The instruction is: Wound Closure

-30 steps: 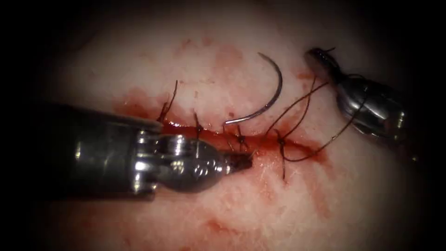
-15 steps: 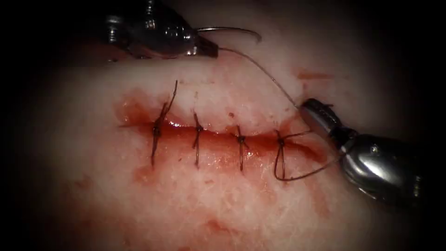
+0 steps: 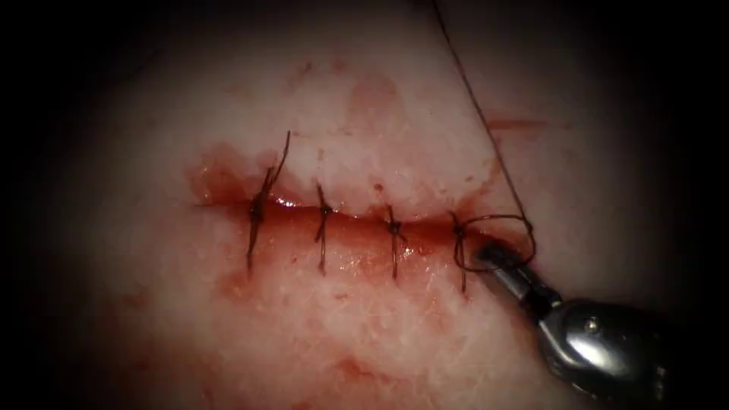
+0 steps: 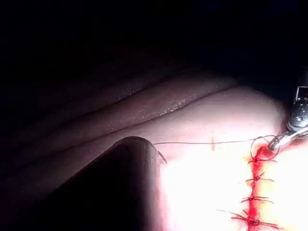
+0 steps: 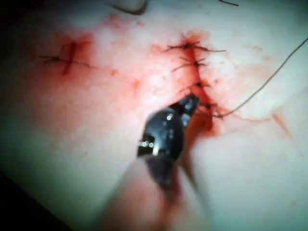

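The cut (image 3: 357, 222) lies across the middle of the tissue (image 3: 380, 334), and its closure looks far along. Nearest, the right tool (image 3: 486, 250) reaches in from the right, a polished steel wrist narrowing to slim fingers (image 3: 507, 271) that are pressed together. I cannot tell whether a thread end is nipped between them. Their tip rests at the right end of the cut, inside a small open loop (image 3: 531, 235) of dark, wiry thread beside the rightmost stitch (image 3: 459, 237). That loop is slack, so this last knot is, in my judgement, not yet drawn down and its ends are untrimmed. Along the cut to the left, three more stitches (image 3: 393, 226) cross it as short upright bars, each with a knot at the lips, and the leftmost carries a stiff cut end (image 3: 285, 148) standing up from it. The lips meet closely under the stitches. The tissue is pale, moist and faintly fibrous, and red fluid (image 3: 220, 178) stains it around the seam. Farther off, the thread (image 3: 486, 125) runs straight and taut from the loop toward the far edge. In the left wrist view the same strand (image 4: 202, 143) stretches to a dark rounded shape (image 4: 130, 183), probably the left tool, and what it holds cannot be told.
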Action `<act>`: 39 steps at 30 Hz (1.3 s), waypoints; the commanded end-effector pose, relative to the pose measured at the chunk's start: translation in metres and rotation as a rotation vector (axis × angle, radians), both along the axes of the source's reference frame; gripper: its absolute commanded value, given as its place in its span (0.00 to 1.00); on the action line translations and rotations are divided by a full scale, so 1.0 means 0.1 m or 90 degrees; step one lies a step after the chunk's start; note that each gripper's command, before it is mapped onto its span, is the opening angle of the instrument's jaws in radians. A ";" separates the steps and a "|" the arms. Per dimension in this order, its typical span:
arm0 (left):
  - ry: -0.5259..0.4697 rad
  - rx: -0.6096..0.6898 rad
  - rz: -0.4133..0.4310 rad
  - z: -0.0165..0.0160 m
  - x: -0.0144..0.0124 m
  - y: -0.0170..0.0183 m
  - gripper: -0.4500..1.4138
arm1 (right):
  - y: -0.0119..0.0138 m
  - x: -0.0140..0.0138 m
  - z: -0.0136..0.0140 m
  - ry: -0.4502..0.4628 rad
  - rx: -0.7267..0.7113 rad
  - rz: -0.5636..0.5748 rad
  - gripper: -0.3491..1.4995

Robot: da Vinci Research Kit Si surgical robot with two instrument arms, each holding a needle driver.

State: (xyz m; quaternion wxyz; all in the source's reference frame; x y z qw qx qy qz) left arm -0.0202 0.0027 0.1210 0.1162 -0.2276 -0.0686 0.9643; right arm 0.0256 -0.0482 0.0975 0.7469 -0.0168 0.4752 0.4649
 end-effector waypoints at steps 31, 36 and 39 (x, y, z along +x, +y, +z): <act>0.028 -0.043 -0.058 0.091 -0.005 0.133 0.00 | -0.071 0.011 -0.017 0.031 0.024 -0.109 0.00; 0.024 -0.046 -0.058 0.108 -0.012 0.131 0.00 | -0.084 0.003 -0.016 0.027 0.026 -0.123 0.00; 0.022 -0.048 -0.060 0.115 -0.015 0.129 0.00 | -0.095 0.004 -0.017 0.026 0.028 -0.130 0.00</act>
